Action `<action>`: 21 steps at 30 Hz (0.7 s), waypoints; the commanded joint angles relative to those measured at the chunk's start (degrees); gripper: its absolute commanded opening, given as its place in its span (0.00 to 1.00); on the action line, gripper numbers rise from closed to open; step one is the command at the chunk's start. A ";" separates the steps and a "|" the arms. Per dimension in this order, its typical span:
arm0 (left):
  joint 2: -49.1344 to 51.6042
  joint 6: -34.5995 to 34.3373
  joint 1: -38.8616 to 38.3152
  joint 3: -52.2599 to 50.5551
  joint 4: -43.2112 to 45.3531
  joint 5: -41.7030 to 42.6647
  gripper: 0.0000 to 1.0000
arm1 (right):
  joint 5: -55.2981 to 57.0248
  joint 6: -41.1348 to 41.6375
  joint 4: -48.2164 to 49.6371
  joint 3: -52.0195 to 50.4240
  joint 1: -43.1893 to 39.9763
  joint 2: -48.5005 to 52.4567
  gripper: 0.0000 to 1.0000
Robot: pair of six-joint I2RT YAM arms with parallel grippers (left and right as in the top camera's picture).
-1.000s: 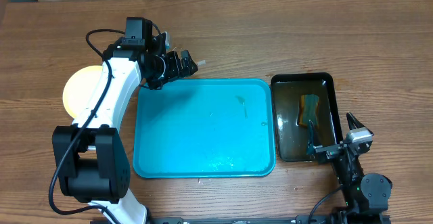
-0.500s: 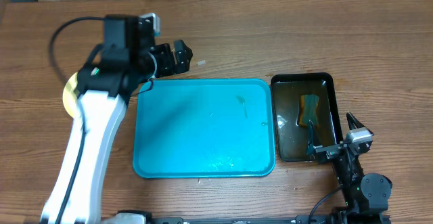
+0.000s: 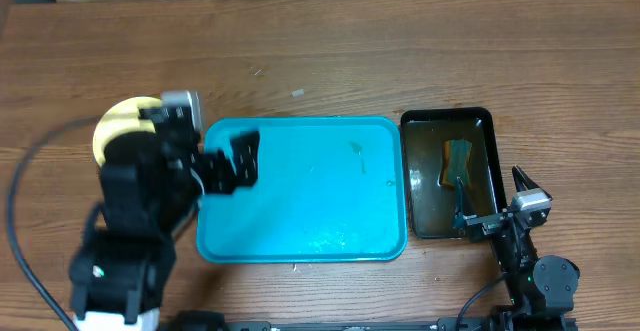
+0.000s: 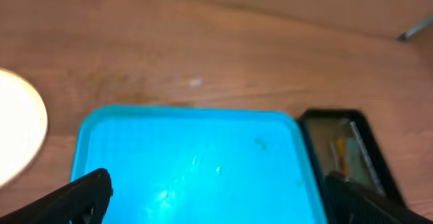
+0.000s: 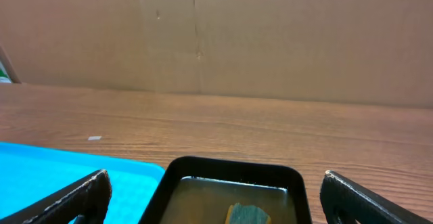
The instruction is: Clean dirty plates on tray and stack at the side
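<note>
The turquoise tray [image 3: 310, 191] lies mid-table with no plates on it, only small specks; it also shows in the left wrist view [image 4: 196, 163] and the right wrist view [image 5: 61, 166]. A pale yellow plate [image 3: 118, 128] lies on the table left of the tray, partly hidden by the left arm; its edge shows in the left wrist view [image 4: 17, 132]. I cannot tell whether other plates lie under it. My left gripper [image 3: 232, 161] is open and empty over the tray's left end. My right gripper [image 3: 497, 201] is open and empty at the basin's near right corner.
A black basin [image 3: 484, 123] of dark water with a yellow-green sponge [image 3: 458, 161] stands right of the tray. It shows in the left wrist view [image 4: 318, 119] and the right wrist view [image 5: 230, 170]. A cardboard wall [image 5: 270, 34] runs along the far edge.
The left arm has swung back from the tray's far left corner toward the near side, and its gripper now hangs over the tray's left end. The right arm has not moved.
</note>
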 commanded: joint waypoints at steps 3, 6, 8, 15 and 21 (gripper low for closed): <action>-13.66 0.61 0.04 -20.37 11.87 -2.69 1.00 | -0.09 0.39 0.33 -0.59 0.02 -0.57 1.00; -22.36 0.59 0.04 -31.32 26.12 -4.31 1.00 | -0.09 0.39 0.33 -0.59 0.02 -0.57 1.00; -27.54 0.63 0.04 -37.73 37.40 -5.29 1.00 | -0.09 0.39 0.33 -0.61 0.02 -0.57 1.00; -40.70 0.61 0.07 -52.89 66.18 -10.40 1.00 | -0.09 0.37 0.33 -0.61 0.02 -0.57 1.00; -44.24 0.63 1.11 -57.81 64.22 -10.88 1.00 | -0.09 0.39 0.33 -0.59 0.02 -0.57 1.00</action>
